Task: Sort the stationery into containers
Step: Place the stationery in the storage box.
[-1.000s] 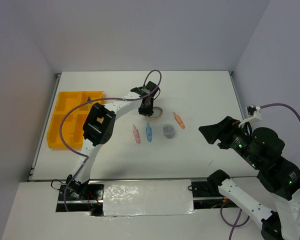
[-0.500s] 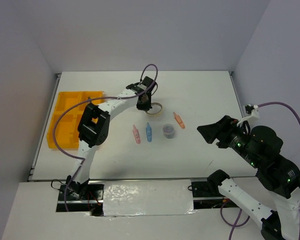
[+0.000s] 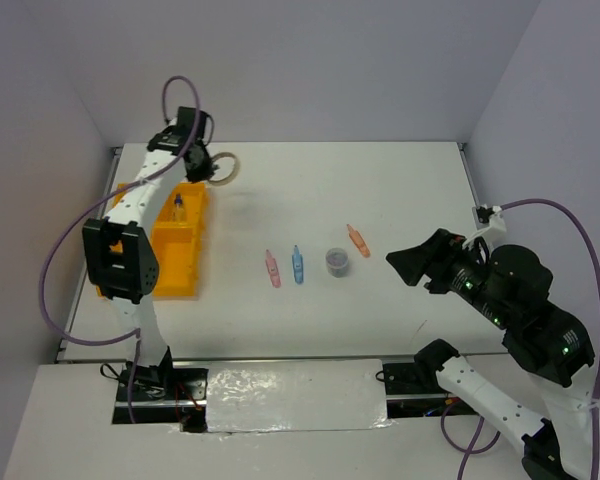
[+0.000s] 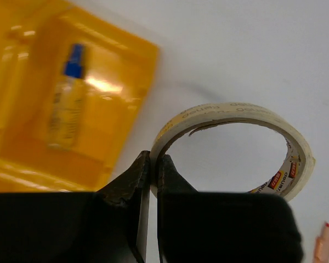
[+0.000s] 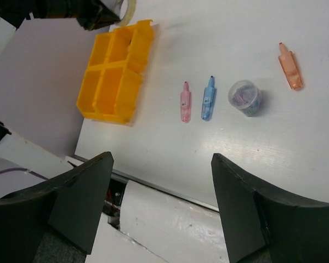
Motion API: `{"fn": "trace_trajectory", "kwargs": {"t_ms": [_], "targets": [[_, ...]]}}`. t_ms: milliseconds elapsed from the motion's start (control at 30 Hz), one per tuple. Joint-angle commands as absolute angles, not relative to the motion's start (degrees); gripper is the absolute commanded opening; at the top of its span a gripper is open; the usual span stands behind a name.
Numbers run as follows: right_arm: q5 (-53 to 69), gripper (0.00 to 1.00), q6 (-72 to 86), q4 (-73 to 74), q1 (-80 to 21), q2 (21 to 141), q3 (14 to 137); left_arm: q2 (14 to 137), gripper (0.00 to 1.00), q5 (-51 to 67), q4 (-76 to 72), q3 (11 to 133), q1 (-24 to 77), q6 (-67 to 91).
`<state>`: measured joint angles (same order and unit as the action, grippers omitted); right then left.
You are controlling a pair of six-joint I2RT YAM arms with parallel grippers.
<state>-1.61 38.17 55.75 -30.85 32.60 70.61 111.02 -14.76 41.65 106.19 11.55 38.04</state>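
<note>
Tape ring (image 3: 223, 168), the beige one, is pinched by its band in the left gripper (image 3: 202, 165), whose fingers are clamped tight on one edge of the loop. From the left wrist the ring (image 4: 236, 108) stands out sideways from the closed fingertips (image 4: 153, 161), with printed lettering showing on its inner face. It hangs above the table, just off the far corner of the yellow-orange tray (image 3: 175, 265), on the side away from the wall.

Inside the tray (image 4: 22, 137), the clear bottle (image 3: 178, 208) with the blue cap lies flat in the far compartment on that same side. The wrist view shows the bottle (image 4: 66, 104) blurred, its cap pointing to the tray's far end.

Four pieces lie on the table beyond the tray's long side, well apart from it. The pink piece (image 3: 273, 269) is closest to the tray, and the blue piece (image 3: 297, 264) lies just beside it. The dark round jar (image 3: 337, 262) comes next, standing upright. The orange piece (image 3: 358, 240) is farthest from the tray.

Beyond all of them, farthest from the tray, the right gripper (image 3: 405, 262) hangs in the air. Its fingers are spread wide with nothing between them. Its own camera looks down between the fingertips (image 5: 162, 164) at the tray (image 5: 112, 76), the pink piece (image 5: 185, 101), the blue piece (image 5: 208, 98), the jar (image 5: 244, 97) and the orange piece (image 5: 290, 67).
</note>
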Motion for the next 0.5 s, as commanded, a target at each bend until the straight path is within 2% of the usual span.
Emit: {"fn": "trace_trajectory", "kwargs": {"t_ms": [0,233,333,467], "targets": [[-0.35,0.8,36.13,50.28,-30.67,34.1,69.79,106.28,0.0,-16.96,45.53,99.78,3.2,40.43],[2.9,0.81,33.84,48.61,-30.67,36.38,69.43,104.59,0.02,-19.42,49.04,99.32,-10.01,40.08],[4.92,0.81,33.66,46.85,-30.59,37.17,69.0,104.15,0.06,-18.99,48.78,99.14,-13.88,39.73],[6.33,0.81,33.14,45.7,-30.67,38.84,69.17,106.07,0.17,-19.51,48.25,100.19,-17.57,38.5]]}}
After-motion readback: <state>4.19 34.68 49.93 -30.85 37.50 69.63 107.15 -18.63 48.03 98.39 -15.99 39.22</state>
